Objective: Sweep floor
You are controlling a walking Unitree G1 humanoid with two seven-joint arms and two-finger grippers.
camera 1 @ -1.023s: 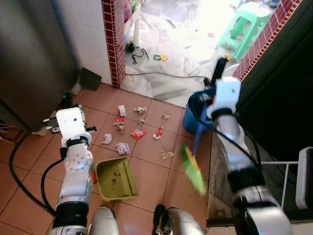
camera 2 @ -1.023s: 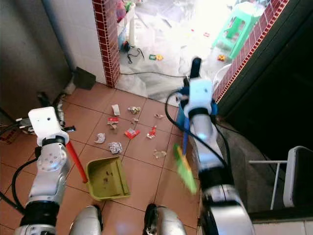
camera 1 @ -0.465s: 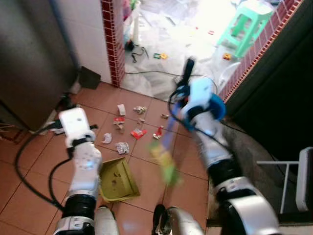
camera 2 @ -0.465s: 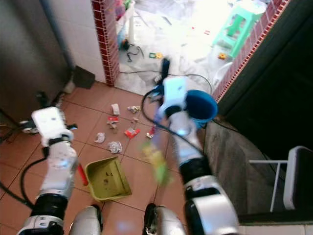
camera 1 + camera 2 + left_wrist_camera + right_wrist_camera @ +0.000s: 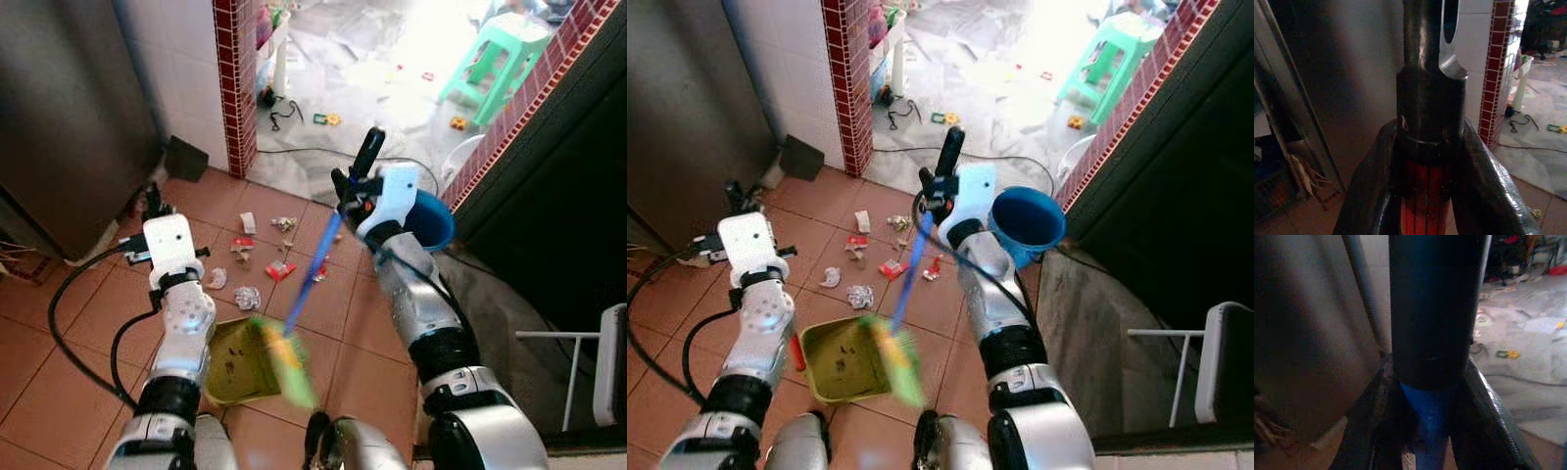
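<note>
Your right gripper (image 5: 1425,396) pinches broom (image 5: 904,294) by blue shaft under black grip. Green bristles blurred below it, over rim of dustpan (image 5: 835,360). Your left gripper (image 5: 1422,161) is clamped on dustpan's red handle. Litter scraps (image 5: 859,294) lie between both grippers, ahead of pan. Blue bucket (image 5: 1027,220) just right of right gripper, brick pillar (image 5: 850,83) beyond. Since a second ago, broom head swung from beside bucket across to pan.

Broom head (image 5: 286,360) is motion-blurred (bristles indistinct); dustpan (image 5: 233,364) partly hidden.
</note>
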